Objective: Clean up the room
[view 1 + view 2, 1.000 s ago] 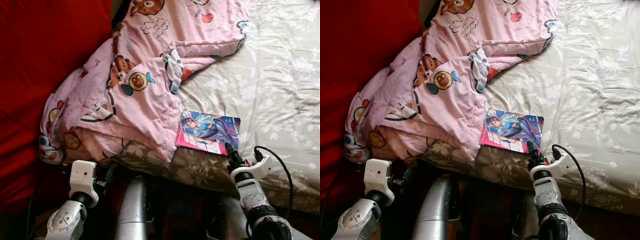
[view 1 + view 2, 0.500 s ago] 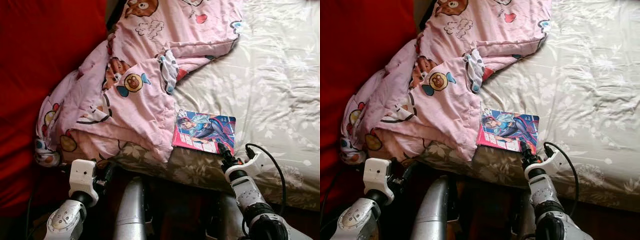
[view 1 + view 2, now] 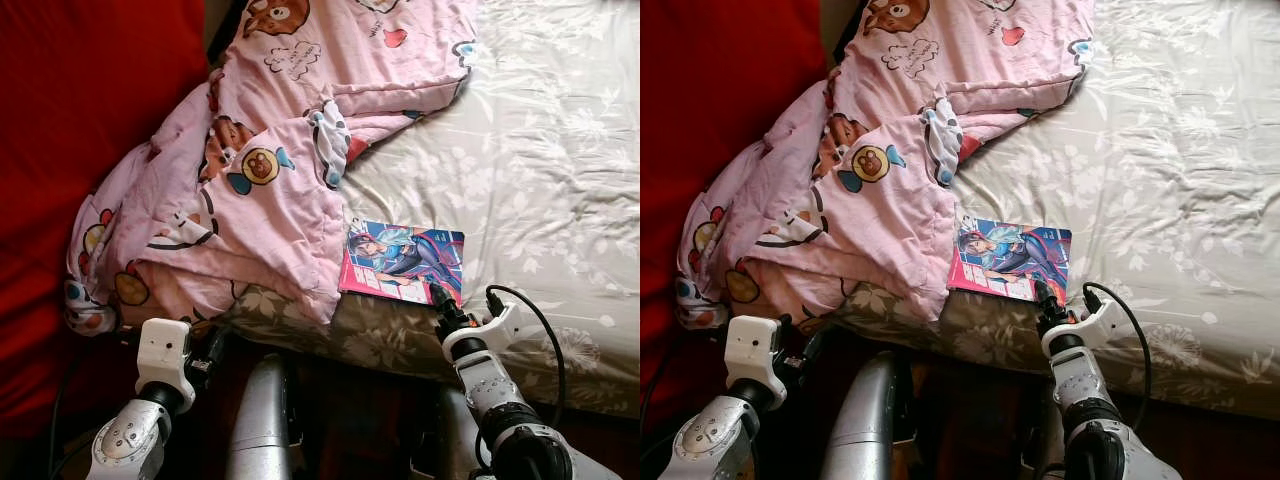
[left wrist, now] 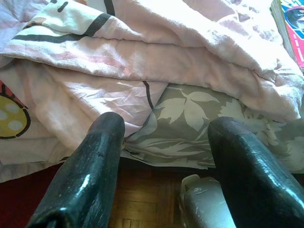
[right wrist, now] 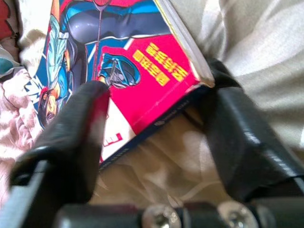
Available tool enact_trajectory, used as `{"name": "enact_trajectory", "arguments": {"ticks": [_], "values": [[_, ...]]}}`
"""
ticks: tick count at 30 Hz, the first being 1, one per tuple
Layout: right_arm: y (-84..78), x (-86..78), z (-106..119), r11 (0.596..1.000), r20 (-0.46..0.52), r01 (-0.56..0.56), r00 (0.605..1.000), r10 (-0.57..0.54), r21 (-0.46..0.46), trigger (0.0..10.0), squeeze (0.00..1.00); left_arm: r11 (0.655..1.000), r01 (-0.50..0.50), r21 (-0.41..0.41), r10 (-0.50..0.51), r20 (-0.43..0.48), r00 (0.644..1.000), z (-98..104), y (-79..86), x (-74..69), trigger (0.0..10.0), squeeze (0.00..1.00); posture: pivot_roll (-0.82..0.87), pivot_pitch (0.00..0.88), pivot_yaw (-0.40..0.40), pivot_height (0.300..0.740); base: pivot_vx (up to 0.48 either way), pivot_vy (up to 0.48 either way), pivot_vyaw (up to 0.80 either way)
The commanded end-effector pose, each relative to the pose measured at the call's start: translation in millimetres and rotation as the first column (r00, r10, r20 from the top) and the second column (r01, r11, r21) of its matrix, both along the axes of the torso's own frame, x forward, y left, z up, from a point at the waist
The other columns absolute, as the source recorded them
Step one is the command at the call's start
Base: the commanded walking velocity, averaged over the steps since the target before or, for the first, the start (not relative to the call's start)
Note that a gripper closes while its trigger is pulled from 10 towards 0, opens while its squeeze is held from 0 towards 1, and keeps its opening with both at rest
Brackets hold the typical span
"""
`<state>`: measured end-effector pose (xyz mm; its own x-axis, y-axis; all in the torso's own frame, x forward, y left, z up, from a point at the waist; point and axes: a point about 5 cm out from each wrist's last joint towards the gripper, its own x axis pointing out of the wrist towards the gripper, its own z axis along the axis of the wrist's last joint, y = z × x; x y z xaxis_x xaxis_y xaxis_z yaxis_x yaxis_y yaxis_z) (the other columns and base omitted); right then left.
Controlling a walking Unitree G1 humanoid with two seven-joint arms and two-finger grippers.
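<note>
A comic book [image 3: 403, 263] with a pink and blue cover lies flat on the bed, close to its near edge. My right gripper [image 3: 440, 300] is at the book's near corner. In the right wrist view the book [image 5: 118, 52] reaches in between the two spread fingers [image 5: 80, 123], so this gripper [image 5: 156, 109] is open. A crumpled pink cartoon blanket [image 3: 270, 170] lies left of the book and hangs over the bed's edge. My left gripper [image 4: 164, 128] is open, low below that overhanging blanket, holding nothing.
The bed has a grey floral sheet [image 3: 540, 150] stretching to the right and back. A large red surface [image 3: 80, 100] stands along the left. Dark wooden floor [image 4: 142, 213] lies beneath the bed edge.
The camera has shifted a little. My right gripper has edged in along the book's near corner. The book, the blanket and the left arm keep their places.
</note>
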<state>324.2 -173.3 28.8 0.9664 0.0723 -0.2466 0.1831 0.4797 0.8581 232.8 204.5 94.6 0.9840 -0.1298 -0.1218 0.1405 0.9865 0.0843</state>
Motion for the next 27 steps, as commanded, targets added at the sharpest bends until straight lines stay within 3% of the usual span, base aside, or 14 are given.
{"name": "enact_trajectory", "arguments": {"ticks": [1, 14, 27], "values": [[33.7, -13.0, -18.1, 0.991, -0.083, -0.106, 0.99, 0.113, 0.086, 0.0, 0.0, 0.999, -0.017, 0.036, 0.018, -0.031, 0.999, -3.7, 6.3, -6.8, 10.0, 0.0, 0.29, 0.332, 0.125, 0.6, 0.0, 0.0, 0.0], [29.3, -18.7, -23.8, 0.992, -0.094, -0.099, 0.99, 0.106, 0.077, 0.0, 0.0, 0.999, -0.019, 0.031, 0.02, -0.025, 0.999, -3.2, 5.2, -5.4, 10.0, 0.0, 0.28, 0.33, 0.123, 0.6, 0.0, 0.0, 0.0], [21.9, -13.1, -16.8, 0.994, -0.043, -0.042, 0.998, 0.047, 0.097, 0.0, 0.0, 0.999, -0.028, 0.021, 0.028, -0.023, 0.999, -2.8, 5.8, -5.2, 10.0, 0.0, 0.28, 0.333, 0.124, 0.6, 0.0, 0.0, 0.0]]}}
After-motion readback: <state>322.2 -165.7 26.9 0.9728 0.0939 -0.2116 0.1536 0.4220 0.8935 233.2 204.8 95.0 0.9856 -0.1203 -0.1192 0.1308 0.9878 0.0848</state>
